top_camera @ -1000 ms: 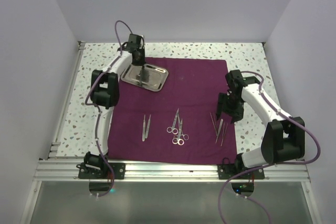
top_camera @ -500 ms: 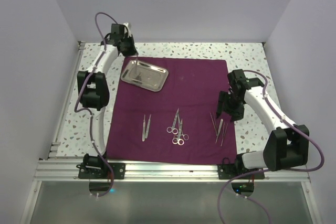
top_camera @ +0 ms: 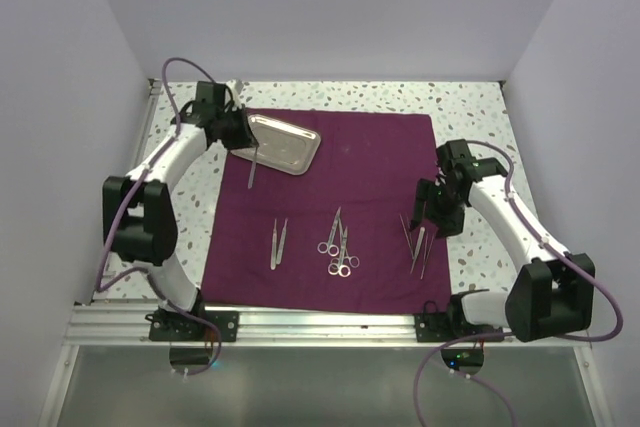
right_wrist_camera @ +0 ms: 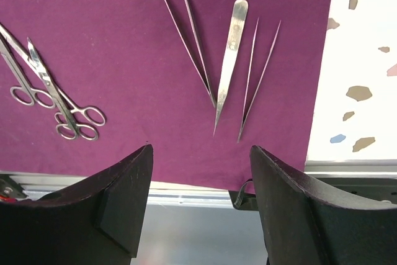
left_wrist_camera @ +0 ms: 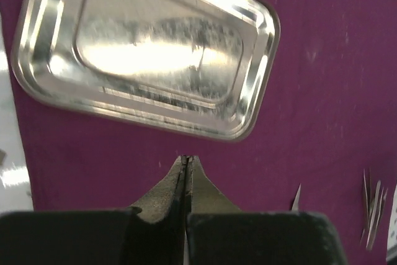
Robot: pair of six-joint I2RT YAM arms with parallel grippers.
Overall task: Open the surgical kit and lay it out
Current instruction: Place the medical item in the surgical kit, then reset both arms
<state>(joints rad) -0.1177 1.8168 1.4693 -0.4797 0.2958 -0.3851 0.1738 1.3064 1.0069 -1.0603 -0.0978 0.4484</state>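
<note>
The dark magenta cloth wrap (top_camera: 370, 162) lies spread flat on the table. The steel tray (top_camera: 300, 152) sits at its far left corner and looks empty in the left wrist view (left_wrist_camera: 149, 54). My left gripper (top_camera: 249, 151) (left_wrist_camera: 187, 159) is shut on a thin silver instrument (top_camera: 251, 173) that hangs just past the tray's near left edge. On the cloth lie tweezers (top_camera: 277, 244), scissors (top_camera: 338, 247) (right_wrist_camera: 56, 100) and more tweezers (top_camera: 416, 242) (right_wrist_camera: 229, 60). My right gripper (top_camera: 428, 215) (right_wrist_camera: 198, 178) is open and empty above the right tweezers, near the cloth's right edge.
Speckled tabletop (top_camera: 470, 107) surrounds the cloth. An aluminium rail (top_camera: 320, 325) runs along the near edge and also shows in the right wrist view (right_wrist_camera: 186, 193). White walls enclose the back and both sides.
My left gripper has swung from over the tray, round its far left side, to its near left edge, carrying the thin instrument out. The right arm has barely moved.
</note>
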